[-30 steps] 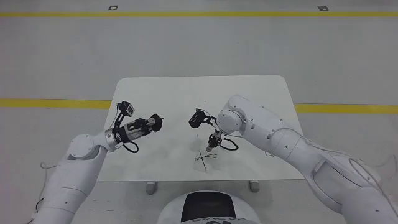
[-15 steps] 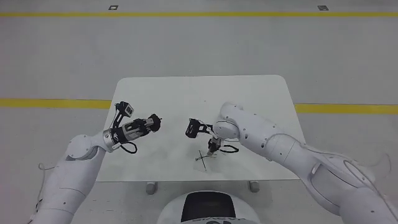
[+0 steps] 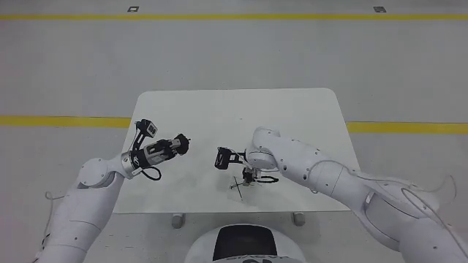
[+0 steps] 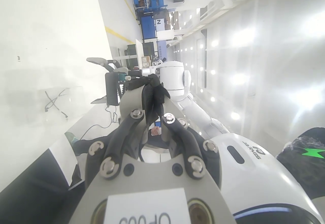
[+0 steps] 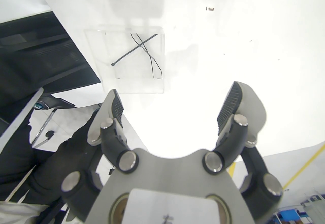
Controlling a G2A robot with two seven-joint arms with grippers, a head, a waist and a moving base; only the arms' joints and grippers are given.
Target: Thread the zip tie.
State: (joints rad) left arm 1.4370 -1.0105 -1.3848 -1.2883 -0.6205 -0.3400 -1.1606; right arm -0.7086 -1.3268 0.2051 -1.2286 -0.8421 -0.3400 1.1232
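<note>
**Item: zip tie point(image 5: 134, 49).** Black strip, flat on clear plate point(image 5: 132, 80), which sits at near edge of worktop point(image 3: 219, 117), approx. centre front. Thin dark cord point(image 5: 153, 61) crosses it in an X; both touch plate, neither lifted. Head end points twd worktop edge, tail end twd worktop middle.

**Key relation:** tie lies just ahead of & below right pincer point(image 5: 175, 98), a bit off to one side of its open gap, not centred betw. fingers. Long axis runs slantwise to the line joining the two pads, so judged: wrist needs a small turn + short drop before a pinch across the strip is clean. Cord overlap = risk of grabbing both.

**Right pincer:** released, pads wide apart, nothing held, hovering above worktop near plate. Nearer arm by far.

**Left pincer point(image 4: 152, 87):** clenched, fingers together; whether anything is held, can't tell. Up off worktop on left side, well apart from plate, pointing past it.

**Diff. vs earlier frames:** right arm has come fwd & lower, wrist now closer to near edge and to the tie. Left arm approx. unchanged. Tie, cord, plate not shifted.
</note>
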